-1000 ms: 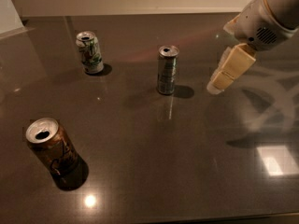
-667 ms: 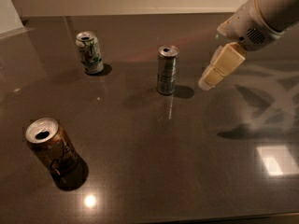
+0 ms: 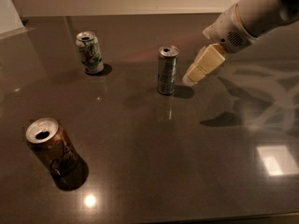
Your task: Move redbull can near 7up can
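The redbull can (image 3: 167, 70) is slim and silver-grey with dark bands. It stands upright in the middle of the dark table (image 3: 154, 139). The 7up can (image 3: 89, 52) is white with green markings and stands upright at the back left, well apart from the redbull can. My gripper (image 3: 192, 77) comes in from the upper right on a white arm. Its cream tip hangs just right of the redbull can, near its middle height, without touching it.
A wider brown can (image 3: 52, 153) with dark script stands at the front left, its top open. The table's glossy top shows light reflections at the right and front. A pale wall runs along the table's far edge.
My gripper has moved left and a little down, from well right of the redbull can to close beside it. The cans have not moved.
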Available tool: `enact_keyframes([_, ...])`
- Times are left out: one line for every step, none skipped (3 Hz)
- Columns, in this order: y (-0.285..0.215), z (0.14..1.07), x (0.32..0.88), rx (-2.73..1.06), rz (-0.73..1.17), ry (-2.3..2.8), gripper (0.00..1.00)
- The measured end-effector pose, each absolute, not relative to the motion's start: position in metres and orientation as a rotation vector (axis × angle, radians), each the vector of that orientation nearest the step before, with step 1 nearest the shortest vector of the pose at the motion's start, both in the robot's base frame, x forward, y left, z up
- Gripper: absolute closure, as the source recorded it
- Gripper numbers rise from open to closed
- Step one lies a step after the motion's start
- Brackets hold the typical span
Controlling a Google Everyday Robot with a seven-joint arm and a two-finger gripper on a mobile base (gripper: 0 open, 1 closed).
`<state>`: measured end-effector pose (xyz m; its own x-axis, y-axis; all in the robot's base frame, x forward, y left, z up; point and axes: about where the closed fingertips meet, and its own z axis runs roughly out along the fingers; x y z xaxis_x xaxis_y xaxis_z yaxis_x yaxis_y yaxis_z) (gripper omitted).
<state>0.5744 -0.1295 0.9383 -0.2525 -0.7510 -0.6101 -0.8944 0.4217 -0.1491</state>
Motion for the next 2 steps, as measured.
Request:
enact_keyframes([-0.116, 0.930, 0.586, -1.373, 0.340, 2.048, 0.00])
enact_keyframes([-0.101, 0.925, 0.595, -1.375, 0.376, 2.033, 0.00])
